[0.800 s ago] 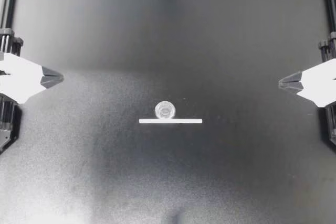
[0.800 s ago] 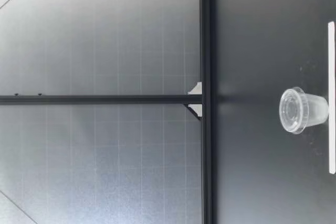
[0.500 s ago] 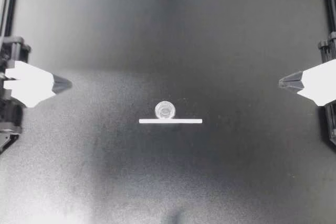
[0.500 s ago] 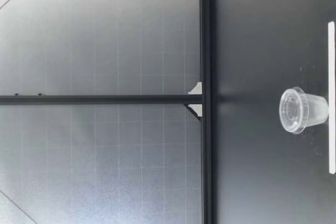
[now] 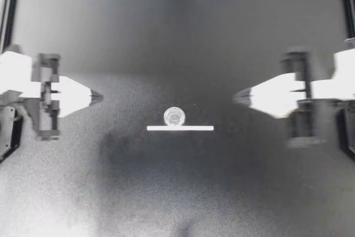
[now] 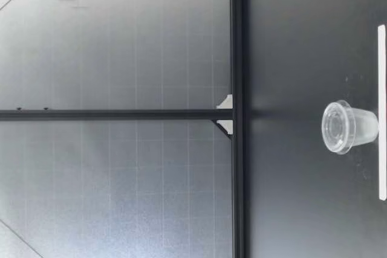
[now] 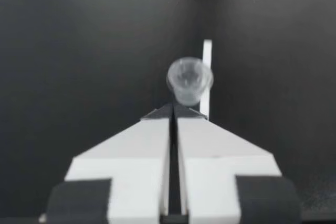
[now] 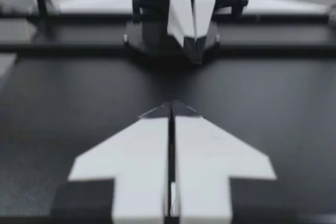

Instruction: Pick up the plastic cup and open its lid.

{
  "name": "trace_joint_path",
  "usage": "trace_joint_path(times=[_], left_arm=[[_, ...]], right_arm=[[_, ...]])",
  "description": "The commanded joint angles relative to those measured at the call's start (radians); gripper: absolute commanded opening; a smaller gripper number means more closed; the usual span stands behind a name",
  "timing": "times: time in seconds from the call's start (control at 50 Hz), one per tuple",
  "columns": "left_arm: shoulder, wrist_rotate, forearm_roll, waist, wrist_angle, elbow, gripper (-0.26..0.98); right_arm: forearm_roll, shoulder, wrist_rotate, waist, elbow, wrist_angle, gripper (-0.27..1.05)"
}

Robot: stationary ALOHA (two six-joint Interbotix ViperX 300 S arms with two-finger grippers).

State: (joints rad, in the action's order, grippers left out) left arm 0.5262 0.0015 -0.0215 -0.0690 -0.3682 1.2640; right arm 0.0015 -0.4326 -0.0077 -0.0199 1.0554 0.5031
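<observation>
A small clear plastic cup (image 5: 174,116) with its lid on stands upright at the table's middle, just behind a white strip (image 5: 180,128). In the low view the cup (image 6: 349,127) stands alone, no gripper near it. My left gripper (image 5: 99,96) is shut and empty, well to the cup's left, pointing toward it. My right gripper (image 5: 237,97) is shut and empty, to the cup's right. In the left wrist view the gripper (image 7: 172,109) has the cup (image 7: 189,80) ahead of its tips. From the right wrist, my right gripper (image 8: 171,106) faces my left gripper (image 8: 192,51); the cup is hidden.
The black table (image 5: 177,37) is bounded by a dark frame rail (image 6: 237,40) at its far edge, with a light wall behind. The white strip (image 6: 381,113) lies on the camera side of the cup in the low view.
Both arms have reached inward from the table's sides toward the cup, the right one by more. The cup and strip have not moved.
</observation>
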Motion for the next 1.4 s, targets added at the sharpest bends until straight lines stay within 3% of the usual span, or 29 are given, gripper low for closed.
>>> trace_joint_path(times=[0.0, 0.12, 0.28, 0.32, 0.78, 1.38], left_arm=[[-0.043, -0.002, -0.002, -0.005, -0.023, -0.031, -0.07], [-0.106, 0.006, -0.002, -0.005, -0.041, -0.044, 0.11], [-0.181, 0.011, 0.0, -0.005, -0.048, -0.078, 0.54], [-0.207, 0.012, 0.002, -0.005, -0.048, -0.086, 0.58], [-0.594, 0.014, 0.035, 0.011, -0.209, -0.245, 0.55], [-0.742, 0.006, 0.038, 0.02, -0.284, -0.322, 0.54]], right_arm=[[-0.002, 0.069, 0.002, -0.006, -0.052, 0.009, -0.19], [-0.002, 0.158, 0.002, -0.006, -0.095, 0.009, -0.19], [-0.002, 0.249, 0.002, -0.011, -0.138, 0.002, -0.19], [-0.002, 0.268, 0.002, -0.015, -0.149, -0.003, -0.19], [-0.002, 0.413, -0.002, -0.04, -0.23, -0.098, -0.19], [-0.002, 0.563, -0.002, -0.066, -0.324, -0.206, -0.19]])
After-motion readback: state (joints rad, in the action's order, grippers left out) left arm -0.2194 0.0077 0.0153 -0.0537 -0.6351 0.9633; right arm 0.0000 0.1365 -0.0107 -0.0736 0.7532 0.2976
